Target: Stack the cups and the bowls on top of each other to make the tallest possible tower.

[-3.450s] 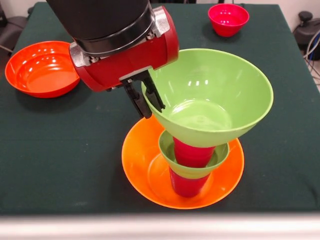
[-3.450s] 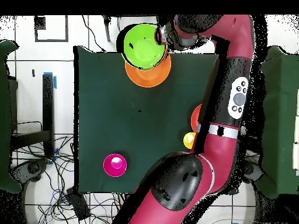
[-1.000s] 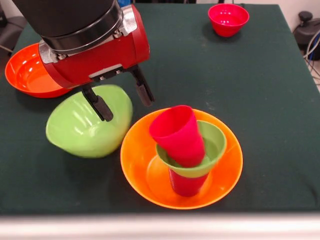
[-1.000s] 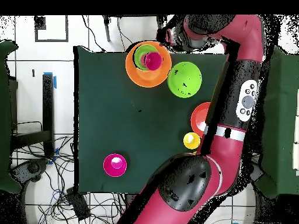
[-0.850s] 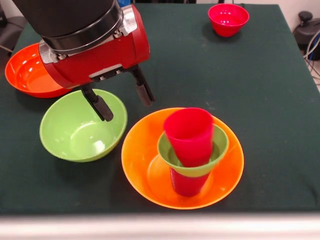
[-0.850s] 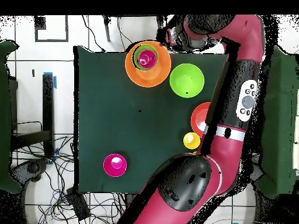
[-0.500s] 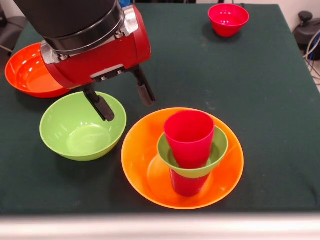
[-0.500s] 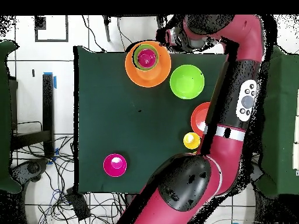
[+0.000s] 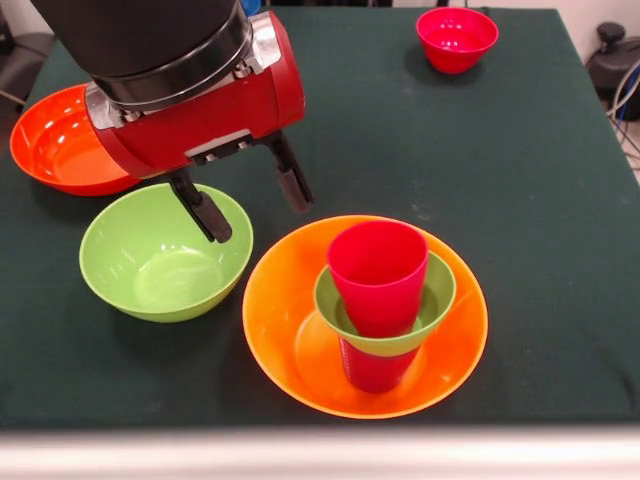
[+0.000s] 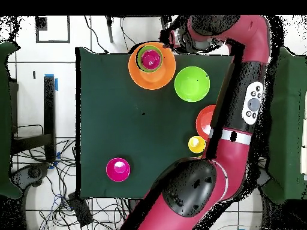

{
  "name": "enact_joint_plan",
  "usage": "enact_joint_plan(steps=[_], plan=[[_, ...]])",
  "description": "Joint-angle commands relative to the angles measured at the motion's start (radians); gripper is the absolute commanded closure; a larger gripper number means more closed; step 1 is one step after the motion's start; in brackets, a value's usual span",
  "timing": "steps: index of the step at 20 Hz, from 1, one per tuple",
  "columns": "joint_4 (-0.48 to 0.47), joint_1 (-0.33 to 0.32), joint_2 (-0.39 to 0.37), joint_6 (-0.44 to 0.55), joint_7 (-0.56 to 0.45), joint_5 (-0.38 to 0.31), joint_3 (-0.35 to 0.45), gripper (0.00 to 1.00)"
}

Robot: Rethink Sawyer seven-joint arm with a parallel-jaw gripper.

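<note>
The large green bowl (image 9: 165, 252) had slipped off the tower (image 9: 380, 300) — apparently unharmed — leaving the gripper (image 9: 252, 207) spread wide, empty.

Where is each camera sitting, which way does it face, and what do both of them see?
Front view: sits raised across the table, facing the tower; shows the open gripper and the wrist above it.
Overhead view: looks straight down on the table; shows much of the red arm, coming in from the bottom.
Shared: tower, large green bowl, orange-red bowl, red-pink bowl.
</note>
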Motion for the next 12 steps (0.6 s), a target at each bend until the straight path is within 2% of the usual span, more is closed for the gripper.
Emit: enact_joint_plan(steps=[1,4,6,8,12], plan=[[0.07,0.016,-0.02,0.012,-0.363,-0.112,-0.047,0.0],[-0.011,0.03,0.019,0.0,-0.407,-0.207,-0.024,0.0],[-0.026,0.023,0.035,-0.026,-0.436,-0.246,-0.016,0.0],[-0.034,0.017,0.033,-0.04,-0.459,-0.279,-0.011,0.0],[-0.086,0.018,0.032,-0.024,-0.5,-0.398,0.032,0.0]])
